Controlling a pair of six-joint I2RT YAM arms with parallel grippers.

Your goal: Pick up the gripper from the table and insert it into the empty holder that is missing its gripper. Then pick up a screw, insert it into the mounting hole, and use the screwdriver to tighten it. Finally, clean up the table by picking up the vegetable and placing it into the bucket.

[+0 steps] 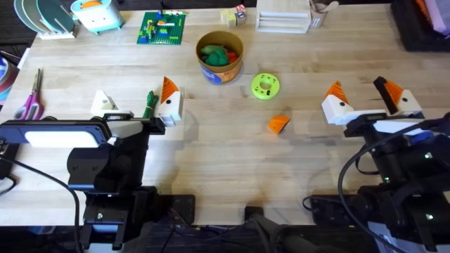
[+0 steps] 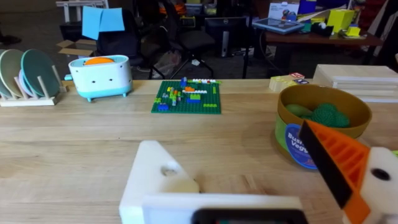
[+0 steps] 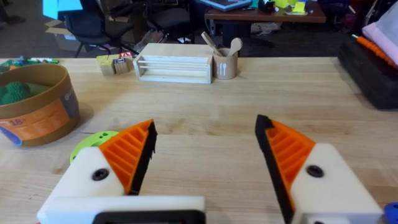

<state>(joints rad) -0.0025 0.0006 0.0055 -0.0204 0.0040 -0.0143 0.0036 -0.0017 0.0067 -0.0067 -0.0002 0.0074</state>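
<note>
1. The orange gripper [image 1: 278, 124] is lying loose on the table [image 1: 232, 169], just right of frame centre in the overhead view, below the lime-green disc [image 1: 265, 86].
2. The left gripper [image 1: 138, 106], at centre left, is standing spread and grasping nothing; its bare holder [image 1: 104, 102] is showing no pad.
3. The right gripper [image 1: 367, 100], at centre right, is gaping apart, empty.
4. The bucket [image 1: 219, 55] is sitting at upper centre, with the dark-green vegetable [image 1: 149, 102] lying between the left fingers.

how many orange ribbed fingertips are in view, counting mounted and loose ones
4. Two are mounted on the right hand: one, one. One sits on the left hand, whose other holder is bare. One loose gripper lies on the table.
</note>
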